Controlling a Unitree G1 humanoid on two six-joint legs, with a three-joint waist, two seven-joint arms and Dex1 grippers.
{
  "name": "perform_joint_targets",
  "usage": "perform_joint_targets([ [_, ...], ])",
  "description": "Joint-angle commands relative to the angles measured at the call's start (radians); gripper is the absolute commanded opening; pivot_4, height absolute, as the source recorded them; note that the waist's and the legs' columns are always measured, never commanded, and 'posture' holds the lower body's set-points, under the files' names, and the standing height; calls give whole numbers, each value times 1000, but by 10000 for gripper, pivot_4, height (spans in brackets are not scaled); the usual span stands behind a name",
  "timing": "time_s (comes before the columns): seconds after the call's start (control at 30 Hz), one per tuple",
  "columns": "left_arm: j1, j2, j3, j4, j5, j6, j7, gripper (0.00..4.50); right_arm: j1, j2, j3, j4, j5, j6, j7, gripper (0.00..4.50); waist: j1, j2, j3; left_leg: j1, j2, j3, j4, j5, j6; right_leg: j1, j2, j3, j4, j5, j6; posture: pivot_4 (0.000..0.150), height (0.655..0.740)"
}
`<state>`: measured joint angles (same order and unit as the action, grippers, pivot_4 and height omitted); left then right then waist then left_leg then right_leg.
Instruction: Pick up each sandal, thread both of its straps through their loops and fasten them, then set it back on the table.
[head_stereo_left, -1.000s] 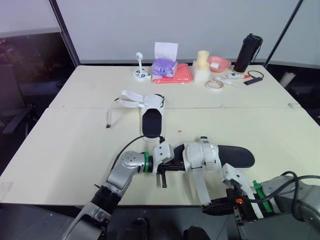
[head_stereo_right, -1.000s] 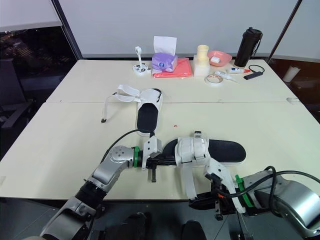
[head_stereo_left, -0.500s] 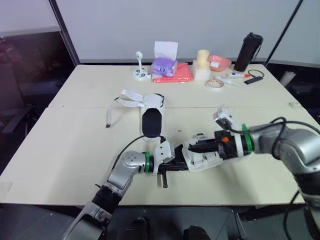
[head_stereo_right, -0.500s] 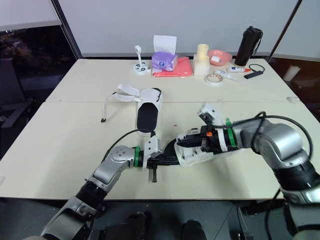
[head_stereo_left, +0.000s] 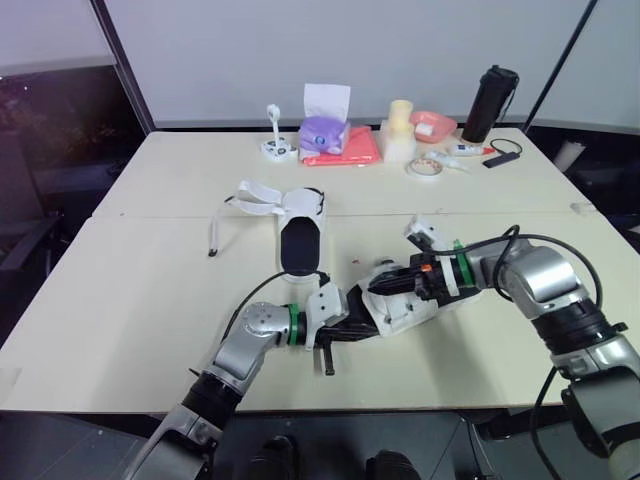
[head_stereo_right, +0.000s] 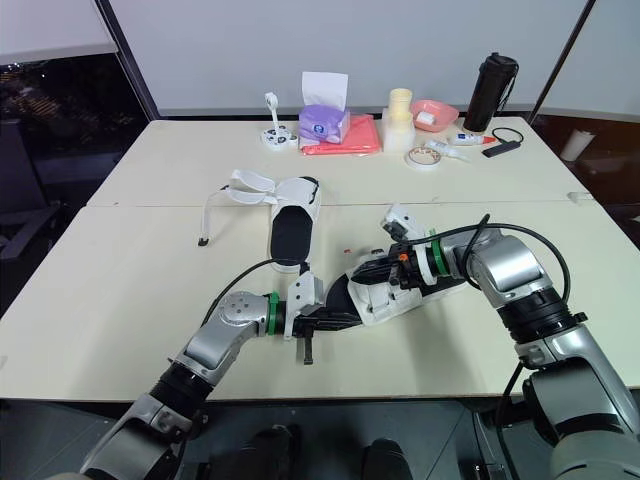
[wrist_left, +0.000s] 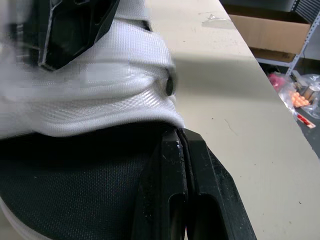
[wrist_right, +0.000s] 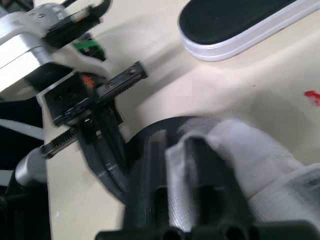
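The near sandal (head_stereo_left: 402, 310), black-soled with white straps, lies by the table's front edge between both grippers. My left gripper (head_stereo_left: 348, 326) is shut on nothing, against its black sole; the left wrist view has the fingers (wrist_left: 175, 200) closed against the insole under the white strap (wrist_left: 100, 100). My right gripper (head_stereo_left: 384, 289) reaches in from the right, shut on the sandal's white strap (wrist_right: 225, 145). The second sandal (head_stereo_left: 301, 238) rests farther back at table centre, its white straps (head_stereo_left: 256, 197) lying open to the left.
Along the far table edge stand a tissue box (head_stereo_left: 325, 115) on a red folder (head_stereo_left: 344, 150), a cream cup stack (head_stereo_left: 400, 128), a pink bowl (head_stereo_left: 433, 124), a black bottle (head_stereo_left: 479, 92) and a tape roll (head_stereo_left: 420, 168).
My right arm swung up from below the table's front edge onto the near sandal and kept hold of its strap, which no longer hangs over the edge. My left gripper stayed shut on nothing.
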<state>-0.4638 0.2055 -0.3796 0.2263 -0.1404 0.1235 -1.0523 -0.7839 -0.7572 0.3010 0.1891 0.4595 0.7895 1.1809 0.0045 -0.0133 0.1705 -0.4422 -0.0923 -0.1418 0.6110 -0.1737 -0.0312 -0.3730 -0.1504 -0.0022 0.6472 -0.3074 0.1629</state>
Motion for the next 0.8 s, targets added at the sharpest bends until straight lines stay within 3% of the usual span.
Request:
perform_joint_targets([
  [0.03, 24, 10, -25, 13, 18, 13, -5, 0, -28, 24, -60, 27, -18, 5, -34, 24743, 0, 0, 0, 0, 0, 0, 0, 0, 0, 0, 0, 0, 0, 0, 0, 1500, 7400],
  [0.17, 23, 10, -26, 16, 19, 9, -6, 0, -89, 64, -135, 54, 9, 23, -52, 44404, 0, 0, 0, 0, 0, 0, 0, 0, 0, 0, 0, 0, 0, 0, 0, 1500, 7400],
  [0.37, 15, 10, -23, 29, 21, 0, -10, 0, -179, 71, -162, 159, -30, 12, -38, 44404, 1, 1, 1, 0, -1, 0, -1, 0, 0, -1, 0, 0, 0, 0, 0, 1500, 7400],
  [0.8, 14, 10, -21, 35, 24, -6, -4, 0, -128, 81, -43, 198, -144, -15, 77, 44404, -6, 2, 1, 0, -1, 0, -1, 0, 0, -1, 0, 0, 1, 0, 0, 1500, 7400],
])
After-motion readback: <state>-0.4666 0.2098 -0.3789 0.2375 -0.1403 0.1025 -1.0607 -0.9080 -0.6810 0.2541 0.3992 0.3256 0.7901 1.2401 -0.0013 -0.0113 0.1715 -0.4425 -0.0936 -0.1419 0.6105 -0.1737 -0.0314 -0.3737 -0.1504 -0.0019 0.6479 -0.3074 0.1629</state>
